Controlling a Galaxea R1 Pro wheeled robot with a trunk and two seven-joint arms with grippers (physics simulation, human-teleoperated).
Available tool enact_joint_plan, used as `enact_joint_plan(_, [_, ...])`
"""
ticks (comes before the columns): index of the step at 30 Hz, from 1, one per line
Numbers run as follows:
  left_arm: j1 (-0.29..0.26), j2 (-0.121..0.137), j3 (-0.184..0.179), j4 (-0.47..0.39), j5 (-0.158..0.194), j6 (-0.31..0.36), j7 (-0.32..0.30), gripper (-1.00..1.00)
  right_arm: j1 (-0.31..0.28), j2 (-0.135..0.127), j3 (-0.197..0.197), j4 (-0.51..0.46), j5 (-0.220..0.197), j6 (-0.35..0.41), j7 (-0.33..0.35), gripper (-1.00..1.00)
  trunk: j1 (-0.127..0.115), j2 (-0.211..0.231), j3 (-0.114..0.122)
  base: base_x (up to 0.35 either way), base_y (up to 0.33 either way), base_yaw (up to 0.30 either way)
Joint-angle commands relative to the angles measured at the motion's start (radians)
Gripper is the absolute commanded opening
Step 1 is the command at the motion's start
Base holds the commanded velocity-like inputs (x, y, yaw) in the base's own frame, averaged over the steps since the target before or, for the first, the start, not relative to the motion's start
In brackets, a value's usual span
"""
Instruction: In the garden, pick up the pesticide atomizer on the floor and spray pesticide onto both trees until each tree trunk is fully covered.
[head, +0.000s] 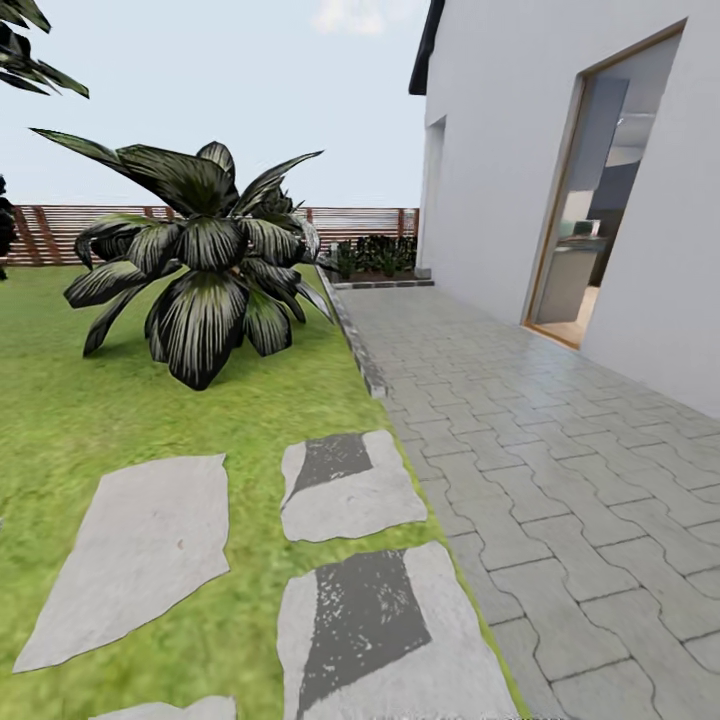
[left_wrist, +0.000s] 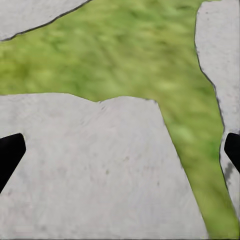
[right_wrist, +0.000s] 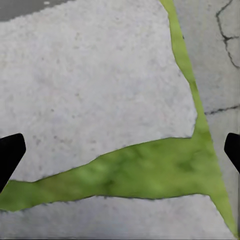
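The pesticide atomizer is out of view, and only some leaves of one tree show at the top left of the head view. The garden lawn (head: 90, 410) stretches left in the head view, ringed at the back by a brown slat fence (head: 60, 232). My left gripper (left_wrist: 120, 150) is open above a grey stepping stone (left_wrist: 95, 170) and grass, its black fingertips (left_wrist: 10, 152) at both picture edges, holding nothing. My right gripper (right_wrist: 120, 152) is open too, over a pale stepping stone (right_wrist: 95, 80) and a strip of grass (right_wrist: 130, 170), black fingertips (right_wrist: 10, 152) far apart.
A low dark broad-leaved plant (head: 205, 255) stands on the lawn ahead. Flat stepping stones (head: 135, 550) lie in the grass in front. A paved grey path (head: 560, 470) runs along the white house wall (head: 500, 150) with an open doorway (head: 600, 200). Small plants (head: 375, 255) sit at the path's far end.
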Motion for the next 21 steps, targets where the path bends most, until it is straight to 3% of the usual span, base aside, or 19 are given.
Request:
enact_joint_plan(1, [-0.001,0.000,-0.001,0.001,0.005,-0.003,0.000,1.00,0.000,0.000,-0.001,0.001,0.001,-0.003,0.000,1.00,-0.001,0.000,-0.001,-0.232,-0.177,0.277])
enact_joint_plan(14, [-0.001,0.000,-0.001,0.000,0.005,-0.002,0.000,1.00,0.000,0.000,-0.001,0.001,0.001,-0.003,0.001,1.00,-0.001,0.000,-0.001,-0.206,-0.206,0.272])
enact_joint_plan(21, [-0.001,0.000,-0.001,0.001,0.005,-0.002,0.000,1.00,0.000,-0.004,-0.005,0.001,0.001,-0.004,0.000,1.00,-0.001,0.000,-0.001,-0.219,-0.206,0.074])
